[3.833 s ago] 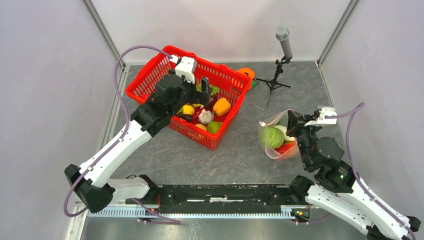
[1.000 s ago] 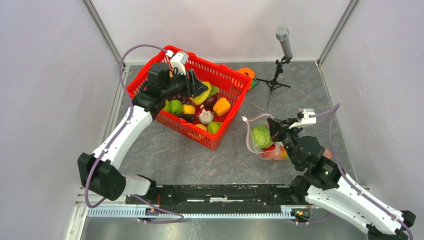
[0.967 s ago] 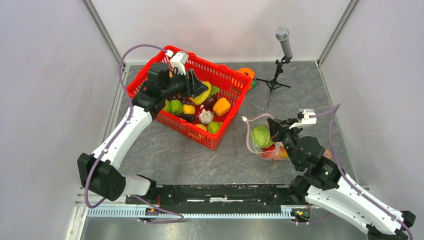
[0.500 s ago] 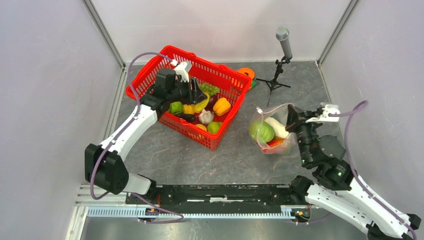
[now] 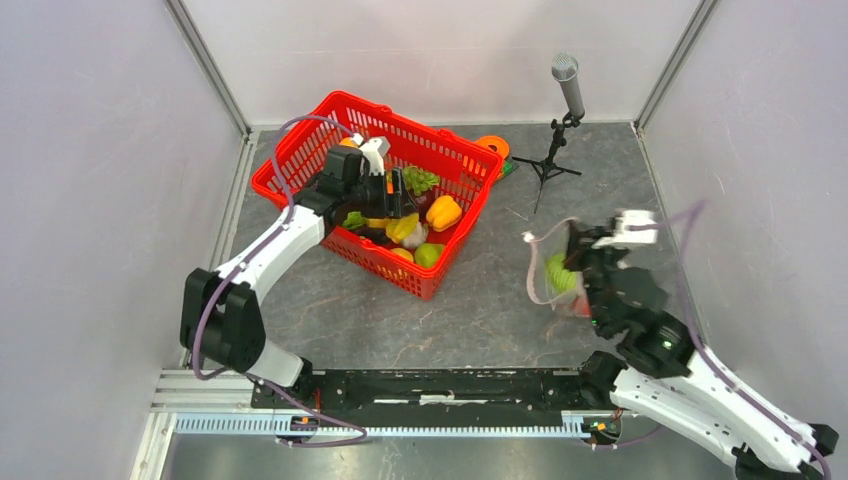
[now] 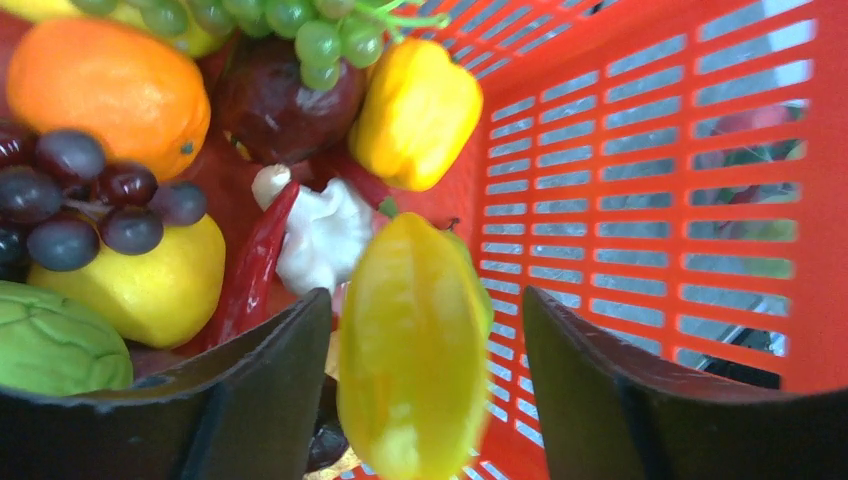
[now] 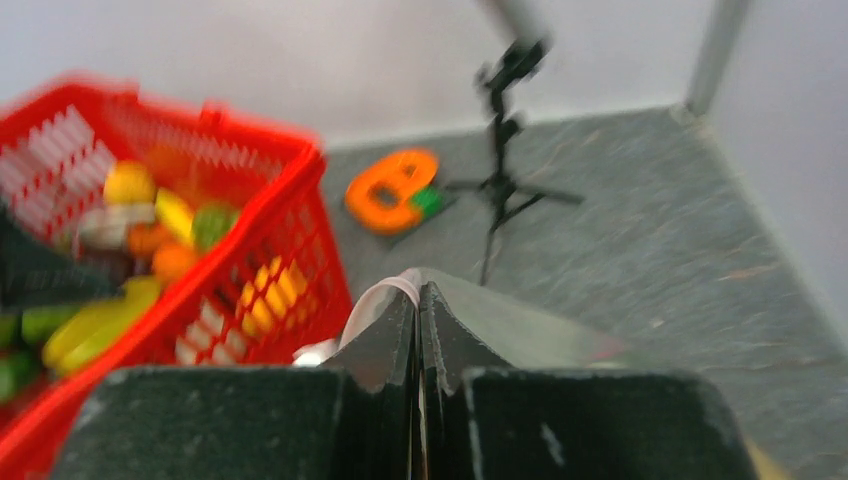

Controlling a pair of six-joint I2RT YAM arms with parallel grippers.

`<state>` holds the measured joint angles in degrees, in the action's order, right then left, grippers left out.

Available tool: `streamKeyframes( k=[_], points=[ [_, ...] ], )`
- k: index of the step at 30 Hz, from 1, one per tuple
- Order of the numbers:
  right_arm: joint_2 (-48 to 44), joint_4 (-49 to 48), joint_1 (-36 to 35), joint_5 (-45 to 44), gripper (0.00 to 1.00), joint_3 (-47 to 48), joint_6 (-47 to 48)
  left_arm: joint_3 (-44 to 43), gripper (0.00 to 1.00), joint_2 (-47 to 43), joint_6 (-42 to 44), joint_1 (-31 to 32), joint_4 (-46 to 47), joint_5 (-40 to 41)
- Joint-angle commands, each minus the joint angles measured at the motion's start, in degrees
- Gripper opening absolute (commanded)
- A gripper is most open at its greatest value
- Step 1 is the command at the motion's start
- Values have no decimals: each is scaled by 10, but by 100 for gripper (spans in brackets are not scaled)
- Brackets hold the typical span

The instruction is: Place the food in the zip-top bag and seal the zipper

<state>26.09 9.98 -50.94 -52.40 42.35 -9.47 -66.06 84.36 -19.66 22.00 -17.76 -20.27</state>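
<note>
- Since half a second earlier, the right arm had tipped the zip-top bag (image 5: 540,272) up on edge at centre right of the top view, where it showed blurred with motion. The left arm had brought its yellow piece lower in the red mesh basket (image 5: 290,150), toward the wall nearest the bottom of the frame.
- That basket sat upper left of centre on the bench (image 5: 450,320) and held most of the food: a yellow pepper (image 5: 443,211), green grapes (image 5: 420,180), an orange (image 6: 105,90), a lemon (image 6: 150,275), purple grapes (image 6: 70,190) and a garlic bulb (image 6: 325,235). I judged that the bulk of the loading was left to do.
- The bag hung apart from the basket, with bare bench between them. It carried a green round piece (image 5: 558,272) and something red beneath it, too smeared to name. So only a small part of the food was in.
- The right claw (image 7: 418,300) was pressed together, pinching the thin film at the bag's mouth.
- The left claw (image 6: 425,300) was spread inside the basket. A yellow starfruit (image 6: 410,360) hung between its fingers with a sliver of gap on each side. I could not tell whether it was being let go or about to be taken. Either way it was over the basket, not the bag.
- The zipper (image 7: 372,297) appeared as a pale-pink strip curling beside the right fingertips. The mouth looked open, so the sealing was not yet begun.
</note>
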Motion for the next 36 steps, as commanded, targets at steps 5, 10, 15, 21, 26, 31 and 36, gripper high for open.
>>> streamKeyframes(
  k=[5, 10, 15, 21, 26, 31, 36],
  points=[
    [116, -54, -1, 358, 5, -101, -153, -14, 100, 8, 12, 10, -18, 30],
    [141, -80, -1, 429, 8, -84, -82, -17, 100, -30, 12, 10, -12, 39],
    [203, -11, -1, 499, 8, -36, -5, -20, 100, -44, 10, 10, -7, 34],
    [192, -4, -1, 542, 8, -119, -38, -16, 100, -49, 11, 10, -10, 44],
    [145, -56, -2, 635, 10, -183, -54, -16, 100, -48, 8, 10, -9, 45],
    [166, -54, -2, 618, 9, -194, -53, -15, 100, -50, 1, 10, -2, 46],
    [189, -166, -3, 629, 9, -227, -96, -13, 100, -55, -5, 10, 4, 49]
  ],
)
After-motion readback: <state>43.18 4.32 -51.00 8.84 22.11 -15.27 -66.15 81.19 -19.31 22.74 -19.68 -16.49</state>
